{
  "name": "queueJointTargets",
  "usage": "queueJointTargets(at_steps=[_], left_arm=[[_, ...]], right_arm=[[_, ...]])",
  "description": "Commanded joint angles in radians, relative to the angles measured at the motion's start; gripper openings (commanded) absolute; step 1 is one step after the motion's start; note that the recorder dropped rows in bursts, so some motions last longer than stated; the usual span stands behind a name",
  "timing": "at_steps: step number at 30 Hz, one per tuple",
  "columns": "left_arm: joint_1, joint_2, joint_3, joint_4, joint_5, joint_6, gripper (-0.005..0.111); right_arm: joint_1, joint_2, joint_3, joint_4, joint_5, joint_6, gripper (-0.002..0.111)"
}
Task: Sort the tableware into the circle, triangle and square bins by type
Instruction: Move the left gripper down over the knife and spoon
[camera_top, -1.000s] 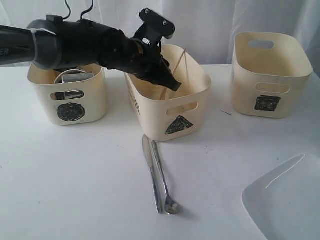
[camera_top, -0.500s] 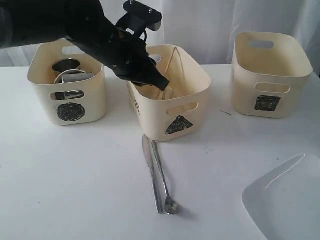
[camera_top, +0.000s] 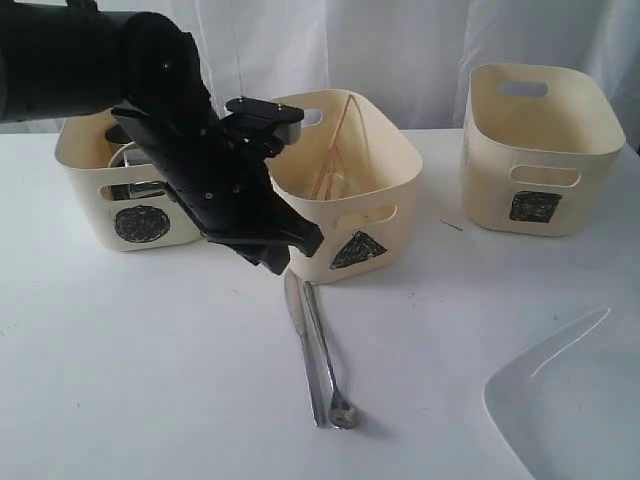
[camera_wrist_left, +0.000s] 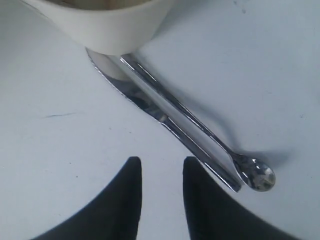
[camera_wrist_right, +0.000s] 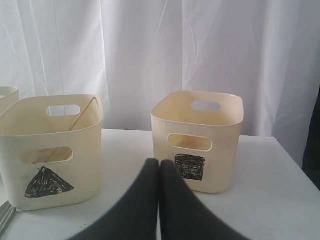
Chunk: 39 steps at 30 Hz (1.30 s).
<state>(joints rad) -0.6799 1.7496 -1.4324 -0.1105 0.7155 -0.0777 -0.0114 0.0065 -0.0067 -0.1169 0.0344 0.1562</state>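
Observation:
A steel knife and a steel spoon lie side by side on the table in front of the triangle bin. Wooden chopsticks lean inside that bin. My left gripper hangs low at the bin's front left corner, over the cutlery's far ends. In the left wrist view it is open and empty, with the knife and the spoon just past its fingertips. My right gripper is shut and empty, facing the square bin.
The circle bin at the left holds steel ware and is partly hidden behind my left arm. The square bin stands at the right. A large white plate lies at the front right corner.
My left gripper has come out of the triangle bin and hangs above the table in front of it. The chopsticks stay in the bin. The cutlery has not moved.

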Motion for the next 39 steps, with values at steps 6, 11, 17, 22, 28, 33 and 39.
queueJointTargets(at_steps=[6,11,17,22,28,33,39], left_arm=[[-0.091,-0.015,0.006,-0.008,0.039,-0.049,0.035],[-0.091,-0.015,0.006,0.008,0.063,-0.063,0.035],[-0.091,-0.015,0.107,0.03,0.002,-0.145,0.035],[-0.091,-0.015,0.161,0.032,-0.146,-0.216,0.035],[-0.091,0.009,0.185,0.032,-0.23,-0.222,0.041],[-0.091,0.071,0.185,0.014,-0.227,-0.269,0.061],[-0.091,0.12,0.185,0.014,-0.255,-0.335,0.062]], right_arm=[[0.004,-0.007,0.007,-0.008,-0.004,0.001,0.0],[0.004,-0.007,0.007,-0.008,-0.004,0.001,0.0],[0.004,-0.007,0.007,-0.008,-0.004,0.001,0.0],[0.004,-0.007,0.007,-0.008,-0.004,0.001,0.0],[0.004,-0.007,0.007,-0.008,-0.004,0.001,0.0],[0.004,-0.007,0.007,-0.008,-0.004,0.001,0.0],[0.004,-0.007,0.007,-0.008,-0.004,0.001,0.0]])
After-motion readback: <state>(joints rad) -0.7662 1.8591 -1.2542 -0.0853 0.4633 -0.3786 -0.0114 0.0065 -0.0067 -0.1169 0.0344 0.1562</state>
